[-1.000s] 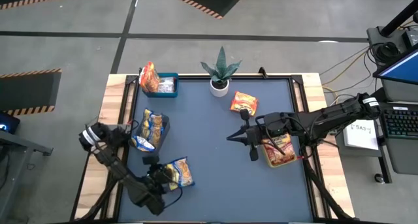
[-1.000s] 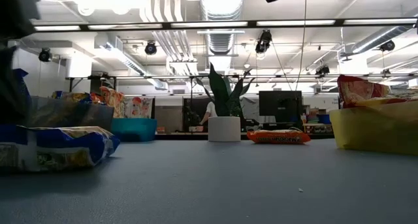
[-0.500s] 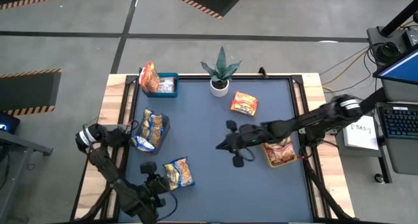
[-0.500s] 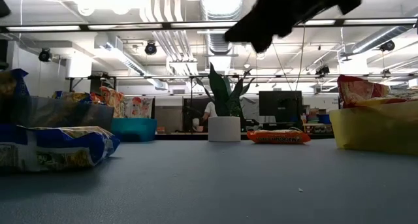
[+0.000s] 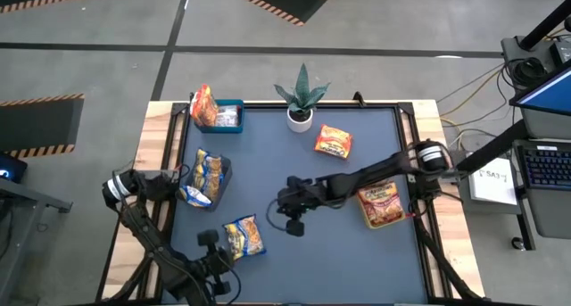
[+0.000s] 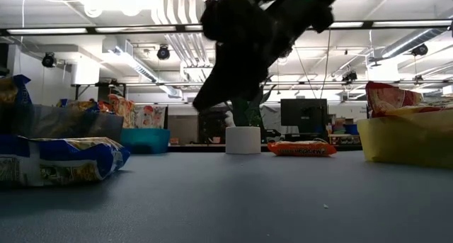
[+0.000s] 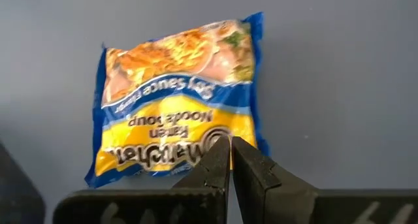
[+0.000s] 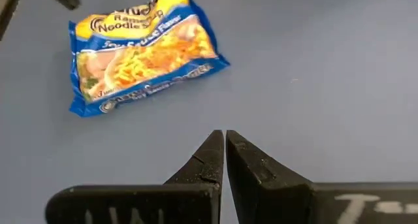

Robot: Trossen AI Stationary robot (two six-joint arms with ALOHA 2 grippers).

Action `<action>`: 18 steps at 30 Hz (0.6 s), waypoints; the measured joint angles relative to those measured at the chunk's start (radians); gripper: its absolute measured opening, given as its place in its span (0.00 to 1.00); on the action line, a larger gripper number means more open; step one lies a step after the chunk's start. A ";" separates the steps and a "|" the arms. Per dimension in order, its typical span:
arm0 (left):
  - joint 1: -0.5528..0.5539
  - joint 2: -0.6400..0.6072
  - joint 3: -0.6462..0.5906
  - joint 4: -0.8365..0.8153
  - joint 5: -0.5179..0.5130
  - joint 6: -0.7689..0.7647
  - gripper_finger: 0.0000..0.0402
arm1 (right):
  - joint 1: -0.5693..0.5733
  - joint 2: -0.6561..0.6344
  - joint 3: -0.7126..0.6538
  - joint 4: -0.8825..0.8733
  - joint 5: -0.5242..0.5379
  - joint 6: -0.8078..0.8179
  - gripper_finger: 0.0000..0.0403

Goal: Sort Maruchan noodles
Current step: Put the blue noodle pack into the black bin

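Right wrist view: a flat, crinkly yellow-and-blue plastic Maruchan ramen packet lies face up on the dark blue table, printed with a noodle photo. Its long axis runs slightly askew to the table's edges. The packet sits near the table's front-left corner. The right gripper, fingers pressed together and empty, hovers short of it toward the table's middle. The left gripper, also closed and empty, hangs over the packet's front edge.

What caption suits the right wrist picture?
Shut right tool hovers over the blue table near a yellow-and-blue noodle packet.
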 joint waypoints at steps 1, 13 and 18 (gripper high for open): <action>0.000 0.000 -0.008 -0.002 -0.002 -0.006 0.00 | 0.000 0.022 0.020 -0.006 -0.014 0.001 0.02; 0.000 0.031 -0.080 0.024 -0.054 -0.099 0.00 | -0.002 0.177 0.188 0.006 -0.096 0.079 0.19; 0.007 0.031 -0.086 0.022 -0.056 -0.101 0.00 | -0.003 0.182 0.193 0.023 -0.094 0.166 0.37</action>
